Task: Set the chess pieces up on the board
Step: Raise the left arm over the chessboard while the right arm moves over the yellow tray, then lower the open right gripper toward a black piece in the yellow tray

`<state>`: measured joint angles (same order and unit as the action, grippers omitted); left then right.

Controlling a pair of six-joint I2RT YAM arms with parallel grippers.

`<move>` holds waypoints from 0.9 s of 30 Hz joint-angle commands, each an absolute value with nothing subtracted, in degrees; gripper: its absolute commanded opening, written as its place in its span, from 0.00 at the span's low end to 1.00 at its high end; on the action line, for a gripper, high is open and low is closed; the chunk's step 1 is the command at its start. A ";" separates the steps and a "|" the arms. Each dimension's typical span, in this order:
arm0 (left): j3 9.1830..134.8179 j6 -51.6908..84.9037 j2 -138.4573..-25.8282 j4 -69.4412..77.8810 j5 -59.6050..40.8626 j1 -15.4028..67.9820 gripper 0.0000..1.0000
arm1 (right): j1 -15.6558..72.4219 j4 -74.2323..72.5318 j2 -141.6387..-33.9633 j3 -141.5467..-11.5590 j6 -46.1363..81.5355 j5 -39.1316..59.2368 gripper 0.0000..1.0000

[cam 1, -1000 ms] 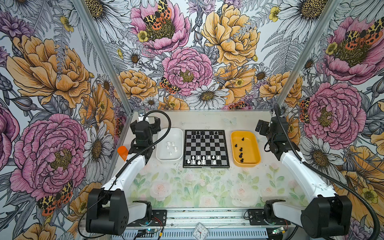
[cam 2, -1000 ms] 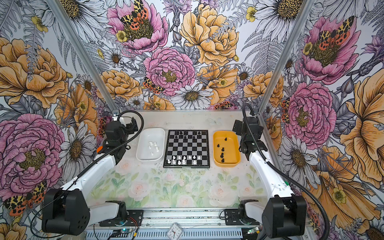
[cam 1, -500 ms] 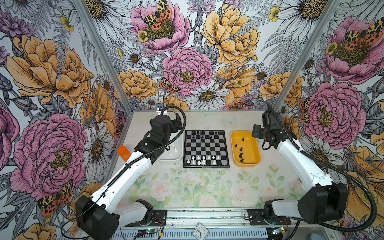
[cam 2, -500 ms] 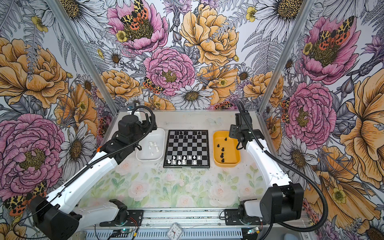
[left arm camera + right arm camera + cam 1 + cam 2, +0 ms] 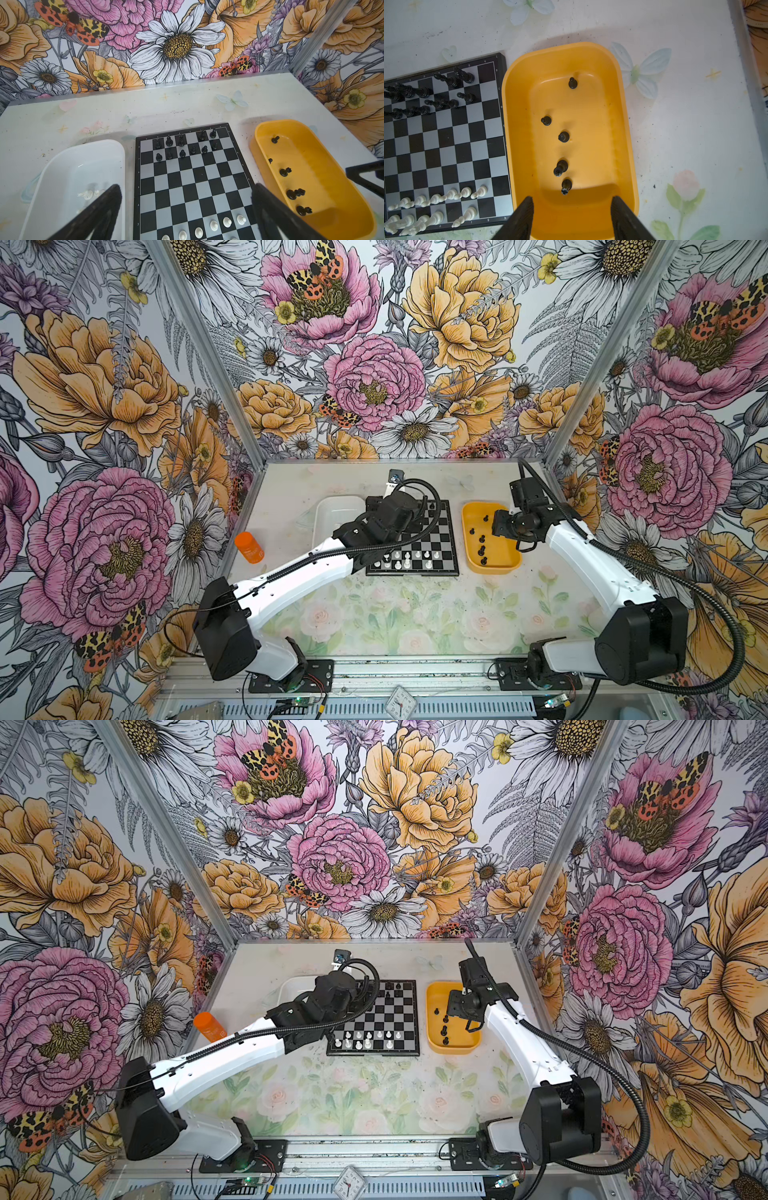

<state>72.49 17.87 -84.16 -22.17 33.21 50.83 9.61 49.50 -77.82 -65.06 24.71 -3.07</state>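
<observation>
The board (image 5: 436, 547) (image 5: 390, 1019) lies mid-table. Several black chess pieces (image 5: 180, 145) stand on its far rows and several white ones (image 5: 405, 562) (image 5: 436, 199) on its near rows. My left gripper (image 5: 187, 207) hangs open above the board's bare middle squares, nothing between its fingers (image 5: 108, 207). In both top views its wrist (image 5: 395, 514) covers the board's far left corner. My right gripper (image 5: 572, 209) (image 5: 503, 526) is open over the yellow tray (image 5: 517, 145), holding nothing. Several black pieces (image 5: 563, 136) stand in that tray; the nearest one (image 5: 566, 185) is just ahead of the fingertips.
A white tray (image 5: 332, 506) (image 5: 72, 166) left of the board holds a few white pieces (image 5: 89, 194), partly behind my left finger. An orange bottle (image 5: 248, 547) stands at the left wall. The flowered walls enclose the table on three sides.
My left arm has swung from the white tray to above the board, still open. My right gripper has moved over the yellow tray and its jaws have narrowed.
</observation>
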 commanded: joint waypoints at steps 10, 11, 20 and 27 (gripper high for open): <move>75.94 16.72 -86.85 -21.76 24.48 49.70 0.99 | 12.10 51.77 -80.45 -65.31 27.66 -2.40 0.57; 75.75 16.85 -86.60 -21.64 24.52 49.57 0.99 | 12.10 51.77 -80.26 -65.22 27.62 -2.55 0.57; 73.93 17.58 -84.05 -19.83 25.55 48.69 0.99 | 12.13 52.57 -81.63 -66.00 26.83 -2.55 0.60; 72.12 18.39 -81.28 -19.47 25.98 47.93 0.99 | 12.10 52.82 -81.92 -66.05 26.54 -2.81 0.61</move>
<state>73.14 17.67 -83.46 -21.10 26.24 48.80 11.84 52.14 -81.49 -65.08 26.70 -2.50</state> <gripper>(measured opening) 0.989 0.609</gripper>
